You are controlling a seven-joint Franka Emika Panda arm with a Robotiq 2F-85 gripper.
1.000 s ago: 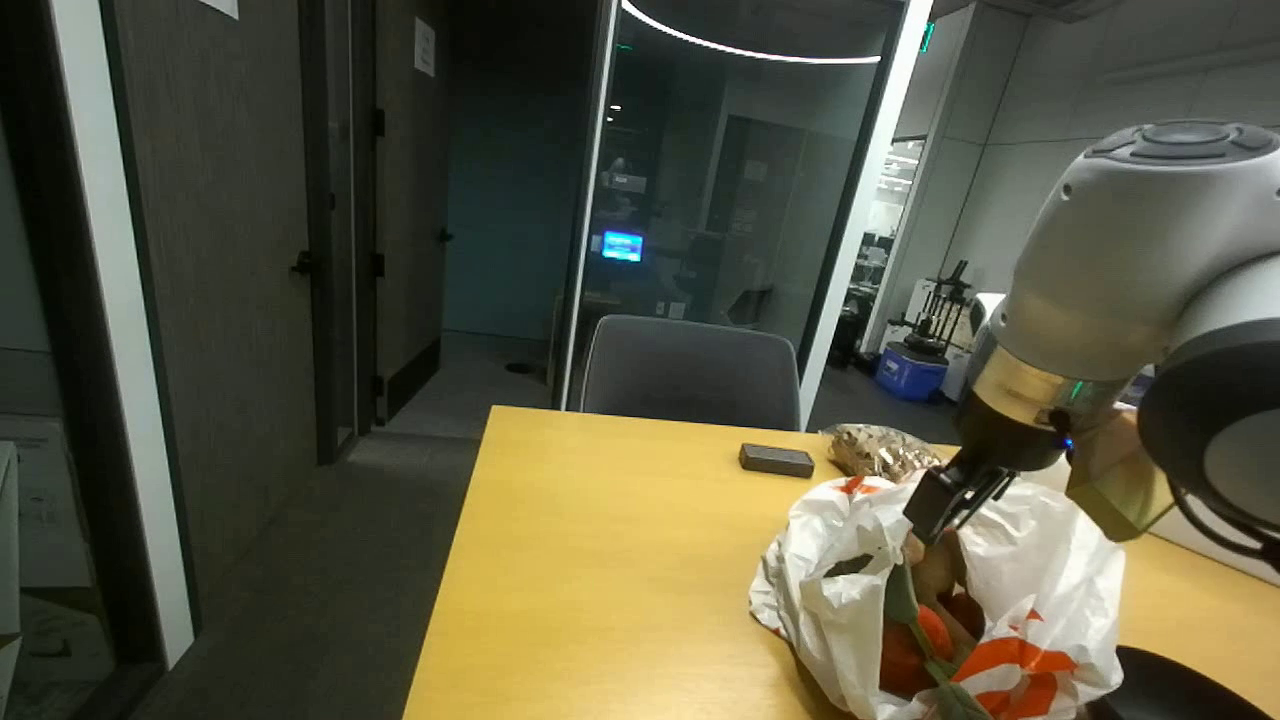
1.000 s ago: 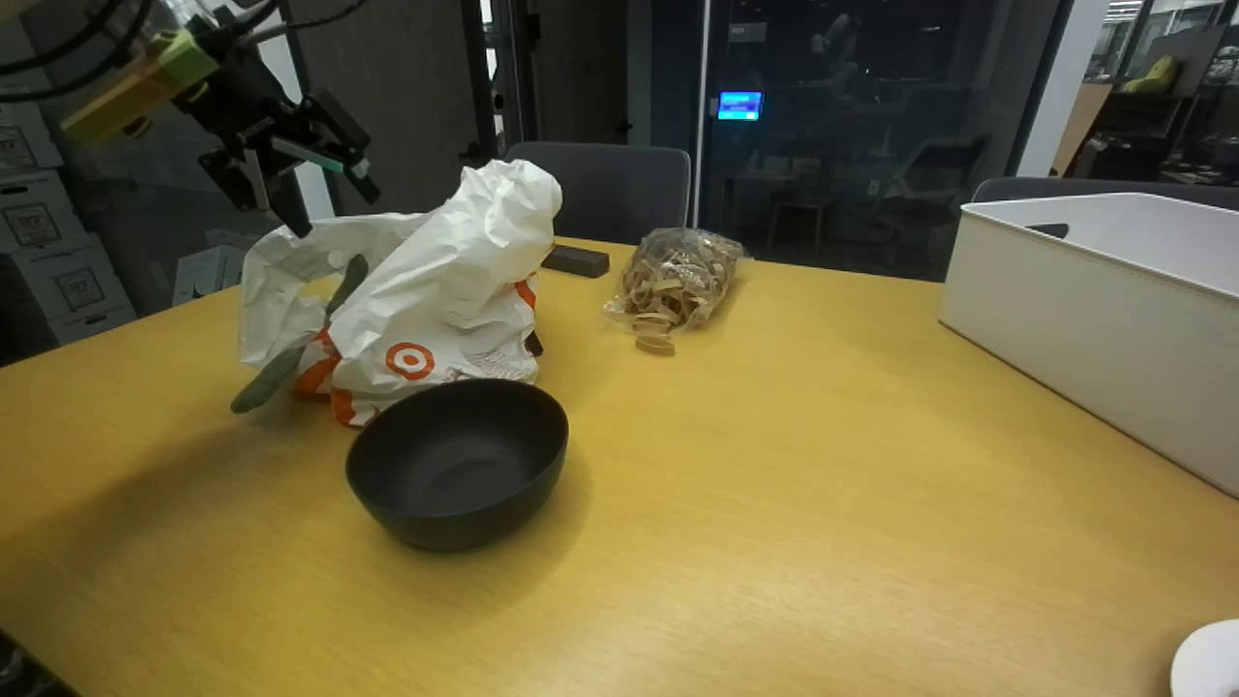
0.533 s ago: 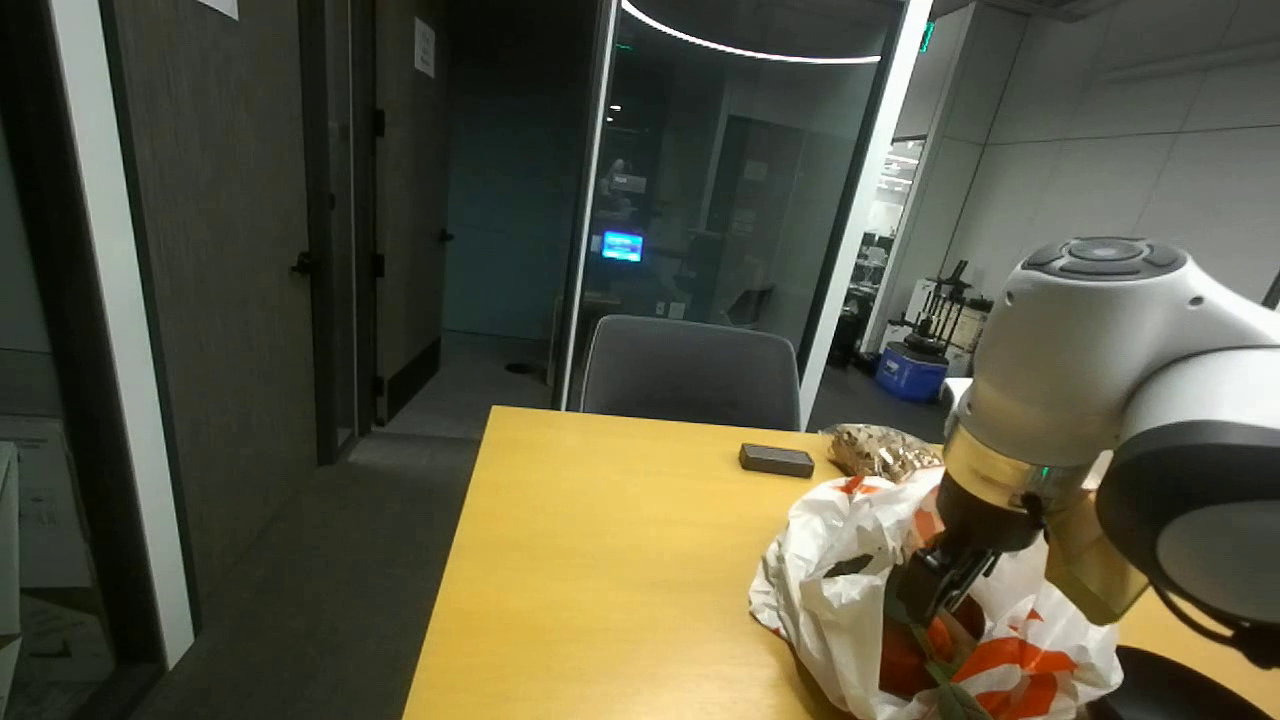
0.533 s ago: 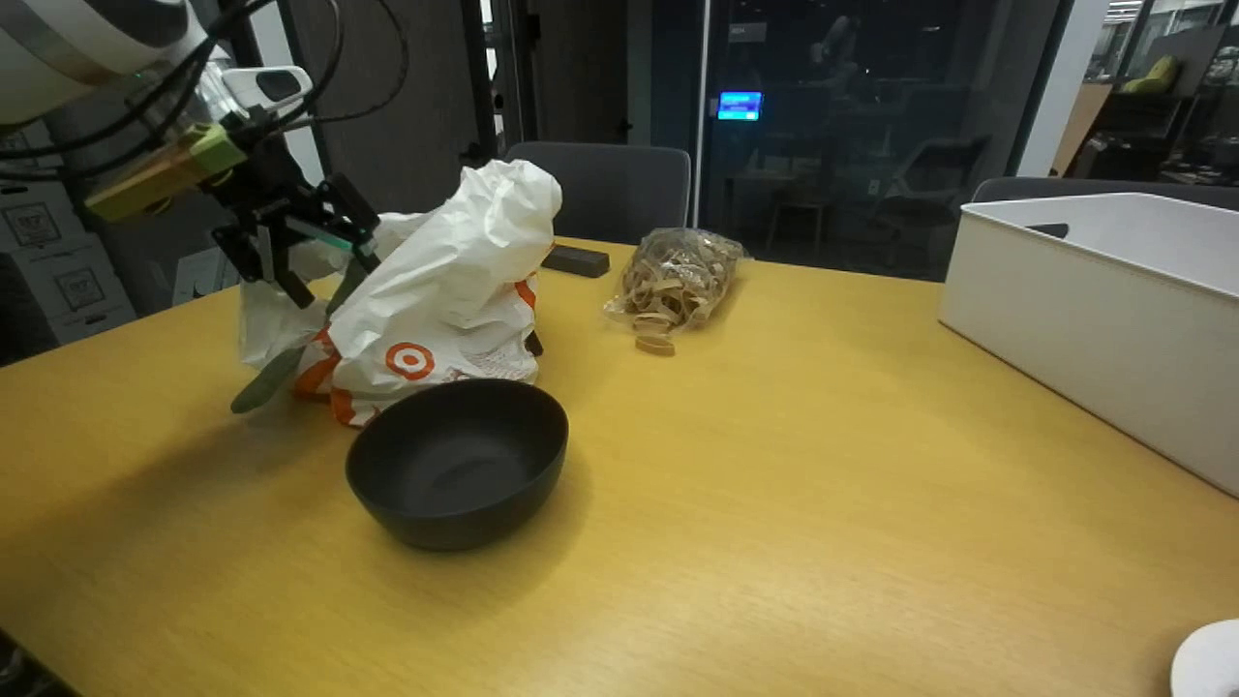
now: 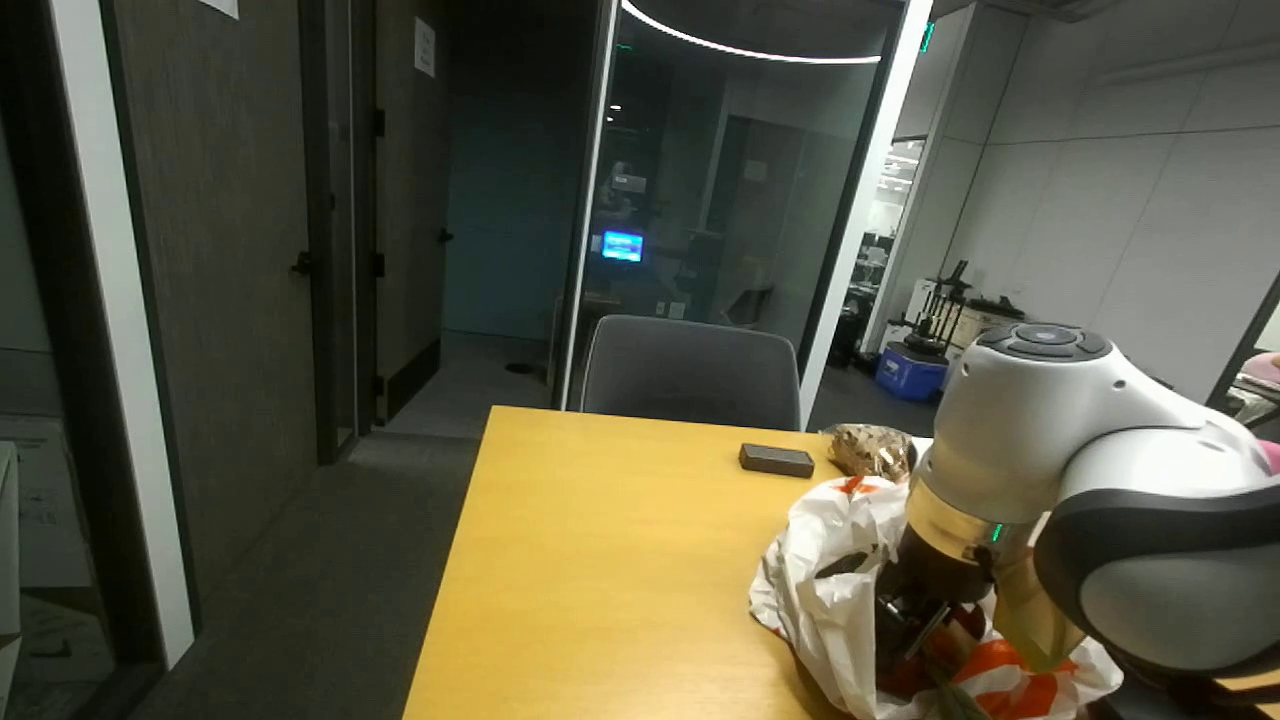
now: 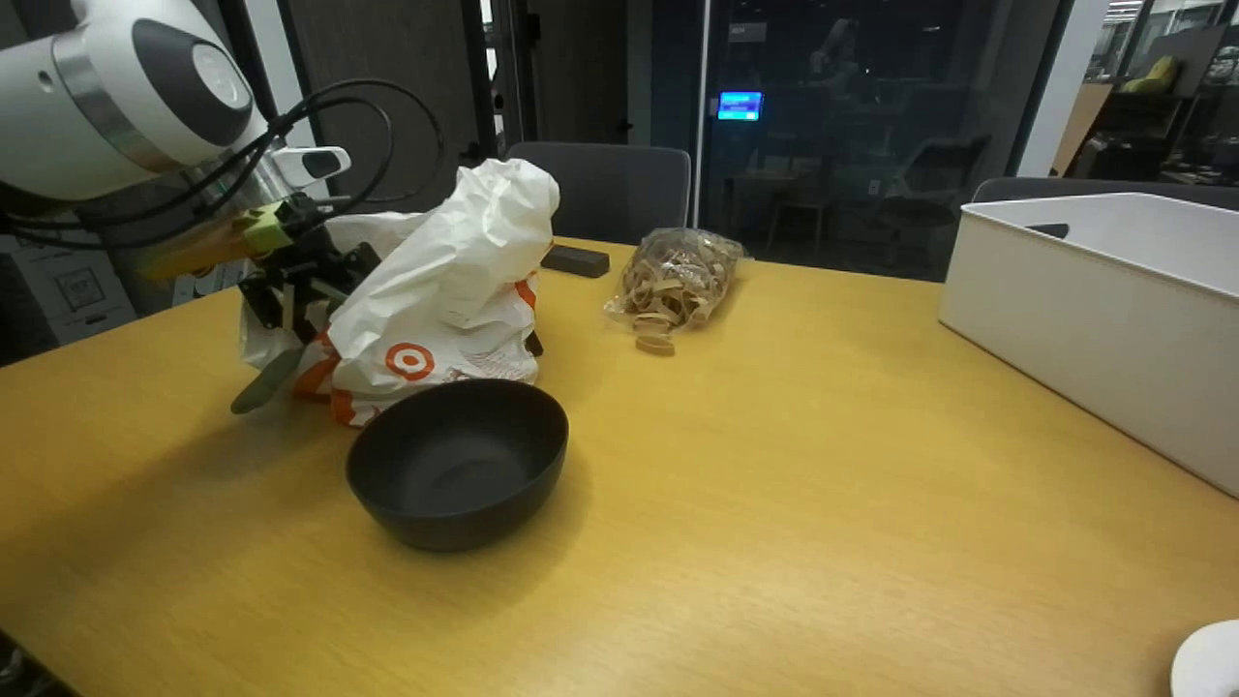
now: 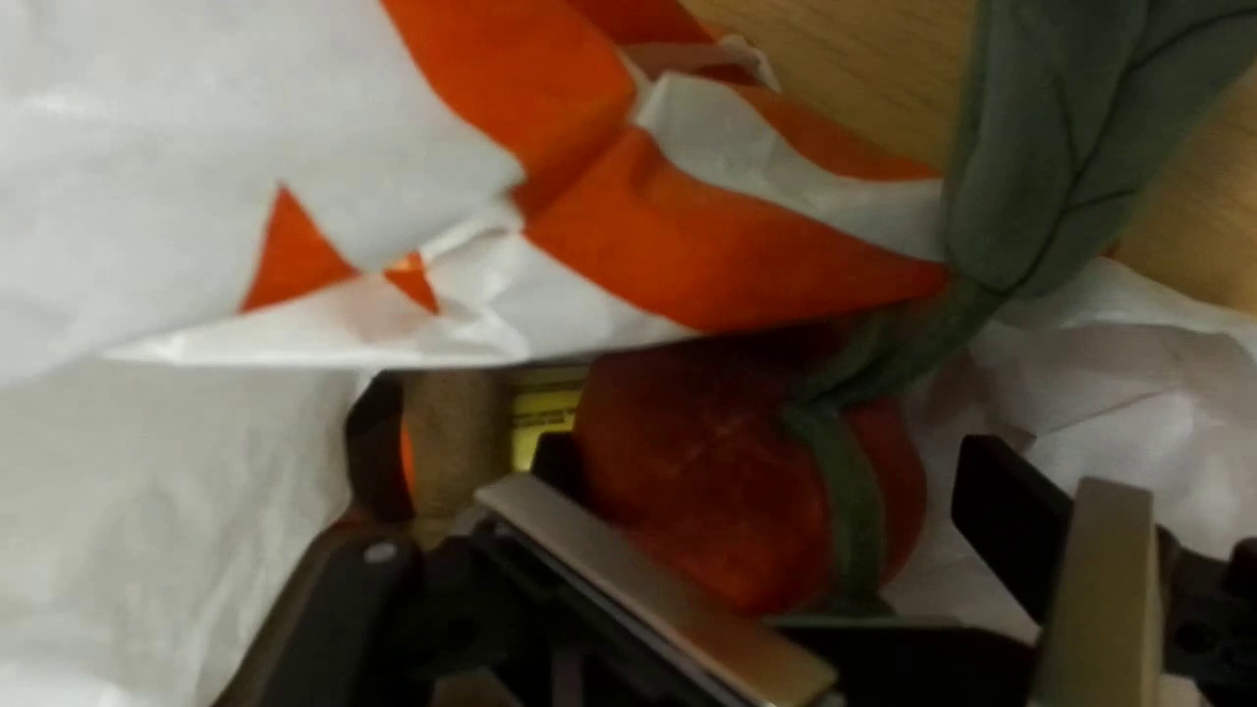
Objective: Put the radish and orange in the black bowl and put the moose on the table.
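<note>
The radish point(image 7: 727, 471), a red round toy with green leaves point(image 7: 1061, 147), lies inside the white and red plastic bag point(image 7: 147, 196). A leaf sticks out of the bag point(image 6: 445, 310) in an exterior view point(image 6: 266, 382). My gripper point(image 7: 771, 481) is open inside the bag mouth, its fingers either side of the radish. It also shows in both exterior views point(image 5: 905, 640) point(image 6: 310, 310). The black bowl point(image 6: 460, 465) stands upright and empty beside the bag. A brown thing point(image 7: 457, 442) with an orange sliver beside it lies deeper in the bag. I cannot tell if these are the moose and orange.
A clear bag of tan bands point(image 6: 678, 276) and a dark block point(image 6: 576, 259) lie behind the bag on the yellow table point(image 6: 774, 484). A white bin point(image 6: 1094, 319) stands at one side. A white round thing point(image 6: 1210, 663) shows at the picture's corner.
My gripper has moved down from above the bag into its mouth and now straddles the radish, staying open. The bag and bowl have hardly moved.
</note>
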